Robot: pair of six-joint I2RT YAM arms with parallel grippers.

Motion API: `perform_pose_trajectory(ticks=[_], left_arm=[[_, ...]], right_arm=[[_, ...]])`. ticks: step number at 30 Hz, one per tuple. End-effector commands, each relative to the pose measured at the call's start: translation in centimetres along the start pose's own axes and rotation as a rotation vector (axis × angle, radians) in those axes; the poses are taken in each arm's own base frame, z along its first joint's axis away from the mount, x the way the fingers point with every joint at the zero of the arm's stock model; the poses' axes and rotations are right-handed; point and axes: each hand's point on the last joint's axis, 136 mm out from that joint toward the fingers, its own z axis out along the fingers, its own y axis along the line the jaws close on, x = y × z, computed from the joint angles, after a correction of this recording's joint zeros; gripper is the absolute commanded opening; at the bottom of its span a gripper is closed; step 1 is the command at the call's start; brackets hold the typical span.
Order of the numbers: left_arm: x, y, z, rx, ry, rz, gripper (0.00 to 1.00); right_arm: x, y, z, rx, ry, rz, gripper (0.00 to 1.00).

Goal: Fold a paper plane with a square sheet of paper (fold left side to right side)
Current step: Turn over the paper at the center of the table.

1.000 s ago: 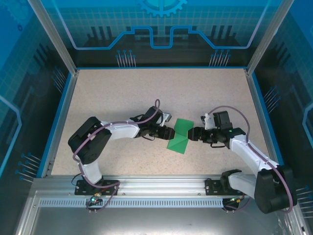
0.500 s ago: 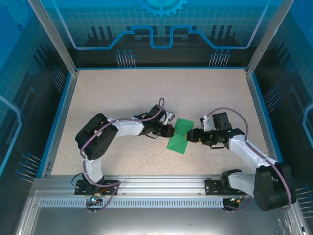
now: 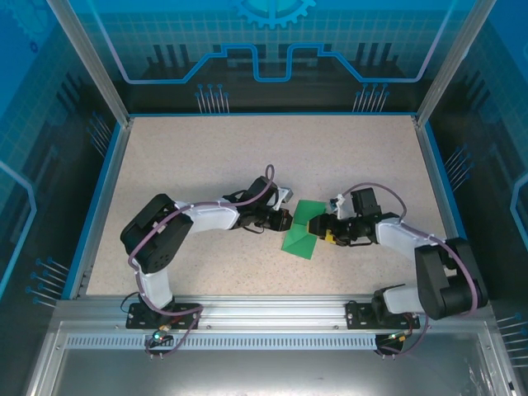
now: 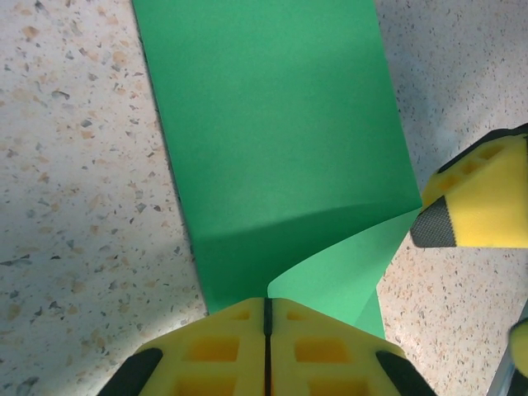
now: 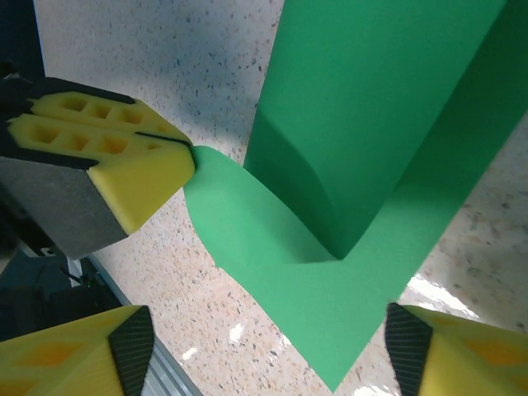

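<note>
**Mia:** When you look down from above, what is the green thing?

**Ben:** It is the sheet of paper point(image 3: 302, 233). It lies on the speckled table point(image 3: 206, 165), near the middle and a bit to the right. It is folded, not a plain square.

**Mia:** Is it lying flat?

**Ben:** Most of it is. In the left wrist view the sheet of paper point(image 4: 272, 124) is flat on the table, but one flap point(image 4: 342, 272) curls up off it.

**Mia:** Who holds the flap?

**Ben:** The left gripper point(image 3: 288, 221) does. Its two yellow pads are pressed tight together, and the edge of the flap is pinched in the left gripper point(image 4: 266, 307). In the right wrist view the flap point(image 5: 239, 214) bends up to the tip of the left gripper point(image 5: 177, 148).

**Mia:** And the other one?

**Ben:** The right gripper point(image 3: 322, 229) is on the right side of the paper, facing the left one. Its fingers are spread wide and hold nothing. In its own view the right gripper point(image 5: 271, 342) has one pad on each side of a corner of the paper. I cannot tell if the pads touch it.

**Mia:** Are the two grippers close?

**Ben:** Yes, they are near each other, with the paper between them.
</note>
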Motion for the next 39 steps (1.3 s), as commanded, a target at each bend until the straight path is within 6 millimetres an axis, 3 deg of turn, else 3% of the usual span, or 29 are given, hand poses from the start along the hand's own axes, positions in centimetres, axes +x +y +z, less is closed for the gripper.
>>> perform_pose_trajectory(ticks=[1,9,13,16,18,22,26,29,34,39], left_arm=[[-0.4,0.0,-1.0,-0.007,-0.027,0.009,0.08],[-0.5,0.0,-1.3,-0.008,-0.036,0.007,0.11],[-0.9,0.0,-2.1,-0.002,-0.060,-0.008,0.23],[-1.7,0.2,-3.8,0.023,-0.118,-0.053,0.38],[-2.3,0.5,-5.6,0.047,-0.175,-0.094,0.49],[-3.5,0.1,-10.0,0.118,-0.300,-0.140,0.67],[-4.6,-2.0,-15.1,0.208,-0.419,-0.130,0.85],[-5.4,-4.9,-18.9,0.300,-0.494,-0.081,0.97],[-6.2,-10.2,-23.7,0.501,-0.561,0.017,0.99],[-6.4,-14.1,-25.0,0.619,-0.553,0.107,0.99]], right_arm=[[-1.1,1.7,1.0,-0.062,0.014,-0.009,0.72],[-1.9,1.9,3.5,-0.081,0.041,-0.008,0.51],[-2.7,2.3,3.8,-0.091,0.028,-0.038,0.27],[-3.3,3.1,3.2,-0.103,0.002,-0.081,0.14],[-3.7,4.1,2.2,-0.126,-0.029,-0.124,0.09],[-5.0,7.2,-1.1,-0.213,-0.112,-0.234,0.08],[-5.8,11.5,-5.7,-0.338,-0.197,-0.350,0.09],[-5.6,15.3,-9.0,-0.431,-0.227,-0.448,0.09],[-4.4,20.8,-12.9,-0.543,-0.233,-0.580,0.09],[-2.3,25.2,-14.4,-0.622,-0.193,-0.677,0.10]])
